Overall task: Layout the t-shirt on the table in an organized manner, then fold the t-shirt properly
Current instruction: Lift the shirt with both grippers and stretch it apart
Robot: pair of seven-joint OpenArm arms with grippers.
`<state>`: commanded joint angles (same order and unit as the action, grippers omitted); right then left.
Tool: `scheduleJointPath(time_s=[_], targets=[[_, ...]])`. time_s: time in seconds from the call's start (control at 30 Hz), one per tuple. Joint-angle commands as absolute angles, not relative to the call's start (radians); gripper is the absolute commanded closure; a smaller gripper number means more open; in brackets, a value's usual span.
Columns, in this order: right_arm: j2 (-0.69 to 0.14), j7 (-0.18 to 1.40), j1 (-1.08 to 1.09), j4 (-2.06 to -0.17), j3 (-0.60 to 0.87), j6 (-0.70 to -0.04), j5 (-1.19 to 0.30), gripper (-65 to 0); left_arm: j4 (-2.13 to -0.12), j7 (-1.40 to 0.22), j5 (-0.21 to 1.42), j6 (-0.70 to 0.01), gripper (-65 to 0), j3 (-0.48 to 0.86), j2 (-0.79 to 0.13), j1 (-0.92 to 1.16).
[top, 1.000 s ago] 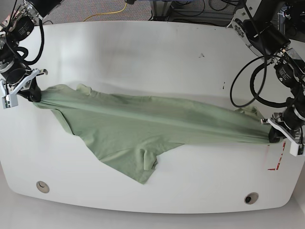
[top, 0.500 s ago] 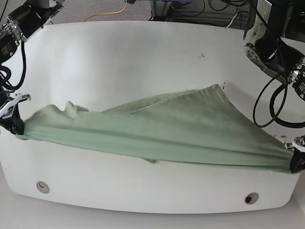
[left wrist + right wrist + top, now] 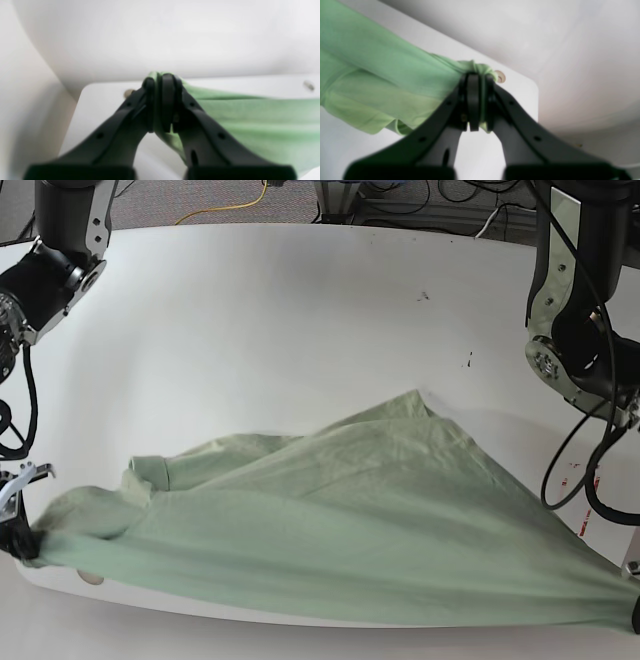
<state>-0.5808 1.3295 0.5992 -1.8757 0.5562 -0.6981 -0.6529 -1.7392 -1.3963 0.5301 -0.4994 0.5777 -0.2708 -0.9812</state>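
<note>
T-shirt (image 3: 340,520) soft, light, wrinkly; sags unless tensioned, best held at opposite edge corners. Stretched across near edge of desk (image 3: 300,310), far part draped on top. Left gripper (image 3: 160,105) jaws clamped on bunched fabric. Right gripper (image 3: 476,102) jaws likewise pinched tight on bunched fabric. Slip risk low-moderate.

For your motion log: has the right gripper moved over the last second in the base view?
Yes. The right gripper, shut on the shirt, has moved toward the table's near edge, close to the grommet.
</note>
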Motion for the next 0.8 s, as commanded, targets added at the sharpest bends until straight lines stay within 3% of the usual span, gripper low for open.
scheduleJointPath(time_s=[0.4,0.5,0.8], targets=[[-0.575,1.33,0.582,-1.831,0.549,-0.698,-0.653,0.0,-1.607,-1.396,0.498,-0.499,-2.2,0.556,-0.277,-1.132],[-0.57,1.33,0.526,-1.853,0.556,-0.698,-0.654,0.0,-1.607,-1.396,0.498,-0.499,-2.2,0.556,-0.286,-1.101],[-0.45,1.33,0.268,-1.982,0.611,-0.698,-0.696,0.0,-1.636,-1.396,0.552,-0.499,-2.2,0.562,-0.305,-0.9]])
